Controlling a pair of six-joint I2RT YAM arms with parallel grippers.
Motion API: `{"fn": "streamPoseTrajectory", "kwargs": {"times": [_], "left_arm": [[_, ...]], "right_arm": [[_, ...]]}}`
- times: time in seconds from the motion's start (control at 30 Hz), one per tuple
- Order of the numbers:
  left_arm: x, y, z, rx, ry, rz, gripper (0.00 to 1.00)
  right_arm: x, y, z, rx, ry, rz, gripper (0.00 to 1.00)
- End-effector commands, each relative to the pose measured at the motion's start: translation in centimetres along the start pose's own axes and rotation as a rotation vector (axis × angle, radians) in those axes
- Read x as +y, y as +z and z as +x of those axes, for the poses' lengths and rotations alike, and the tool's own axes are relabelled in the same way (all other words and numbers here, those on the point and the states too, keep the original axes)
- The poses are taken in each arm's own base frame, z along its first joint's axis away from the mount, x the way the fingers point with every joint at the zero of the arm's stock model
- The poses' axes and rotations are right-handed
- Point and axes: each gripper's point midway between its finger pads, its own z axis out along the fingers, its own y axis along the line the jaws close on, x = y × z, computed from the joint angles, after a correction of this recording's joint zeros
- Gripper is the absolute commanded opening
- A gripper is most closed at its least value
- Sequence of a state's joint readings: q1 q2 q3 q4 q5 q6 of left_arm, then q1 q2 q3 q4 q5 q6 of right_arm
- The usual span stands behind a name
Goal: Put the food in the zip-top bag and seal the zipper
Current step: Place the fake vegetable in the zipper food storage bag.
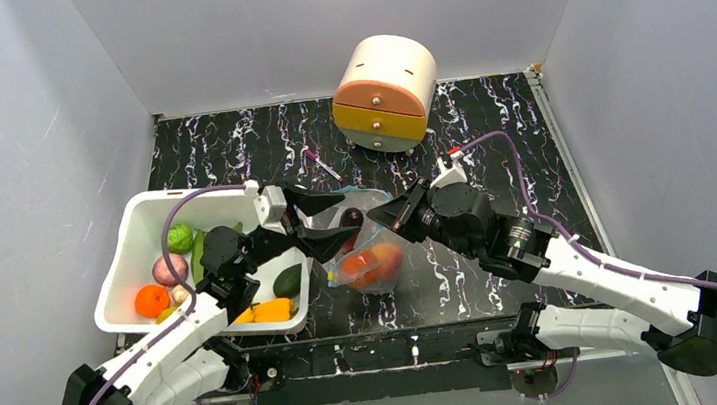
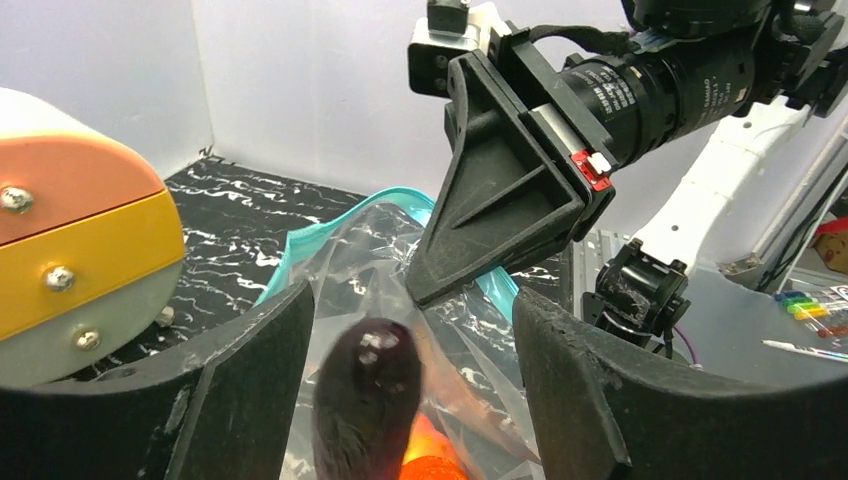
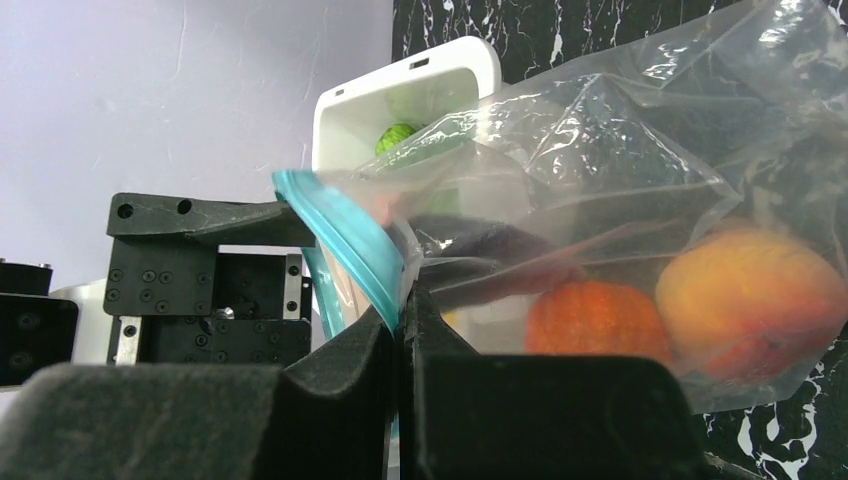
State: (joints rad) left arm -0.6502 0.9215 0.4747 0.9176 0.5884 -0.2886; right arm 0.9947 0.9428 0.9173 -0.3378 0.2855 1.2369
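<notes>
The zip-top bag (image 1: pixel 369 262) hangs over the dark marble table, its mouth facing up. My right gripper (image 3: pixel 400 300) is shut on the blue-green zipper (image 3: pixel 345 240) at the bag's rim. An orange fruit (image 3: pixel 590 320) and a red-pink fruit (image 3: pixel 750 300) lie inside. The purple eggplant (image 2: pixel 365 400) stands in the bag's mouth between the fingers of my left gripper (image 2: pixel 412 300). That gripper is open, with a gap on each side of the eggplant. More food stays in the tub: a green piece (image 1: pixel 179 238), an orange (image 1: pixel 152 301), yellow peppers (image 1: pixel 270 310).
The white tub (image 1: pixel 134 211) stands at the left, close to the left arm. A round orange-and-yellow drawer unit (image 1: pixel 383 92) sits at the back centre, with a thin pen-like object (image 1: pixel 323 166) in front of it. Grey walls close in three sides.
</notes>
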Motion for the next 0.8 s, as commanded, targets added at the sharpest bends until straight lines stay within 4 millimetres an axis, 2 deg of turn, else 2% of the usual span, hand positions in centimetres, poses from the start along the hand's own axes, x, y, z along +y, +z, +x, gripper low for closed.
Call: {"fn": "streamPoseTrajectory", "kwargs": {"times": [0.0, 0.33, 0.4, 0.53, 0.6, 0.67, 0.7, 0.77], "left_arm": [[0.6, -0.3, -2.0, 0.007, 0.042, -0.072, 0.71], [2.1, -2.6, -3.0, 0.195, -0.023, -0.281, 0.65], [2.9, -3.3, -2.8, 0.238, -0.075, -0.366, 0.63], [4.7, -5.3, -0.8, 0.363, -0.169, -0.546, 0.60], [4.9, -5.8, 0.0, 0.398, -0.180, -0.563, 0.61], [4.2, -5.4, 0.0, 0.391, -0.184, -0.517, 0.62], [3.7, -5.0, -0.1, 0.381, -0.187, -0.481, 0.61], [3.3, -4.7, 0.1, 0.372, -0.190, -0.446, 0.51]], "right_arm": [[1.7, -0.6, -1.0, -0.042, 0.032, -0.067, 0.00], [1.3, -0.9, -1.9, -0.081, 0.003, -0.039, 0.00], [1.2, -1.0, -2.1, -0.088, -0.004, -0.039, 0.00], [1.2, -1.1, -2.2, -0.096, -0.011, -0.038, 0.00], [1.2, -1.1, -2.2, -0.096, -0.012, -0.039, 0.00], [1.2, -1.0, -2.1, -0.091, -0.013, -0.039, 0.00], [1.2, -1.0, -2.1, -0.090, -0.013, -0.038, 0.00], [1.1, -1.0, -2.1, -0.091, -0.013, -0.037, 0.00]]}}
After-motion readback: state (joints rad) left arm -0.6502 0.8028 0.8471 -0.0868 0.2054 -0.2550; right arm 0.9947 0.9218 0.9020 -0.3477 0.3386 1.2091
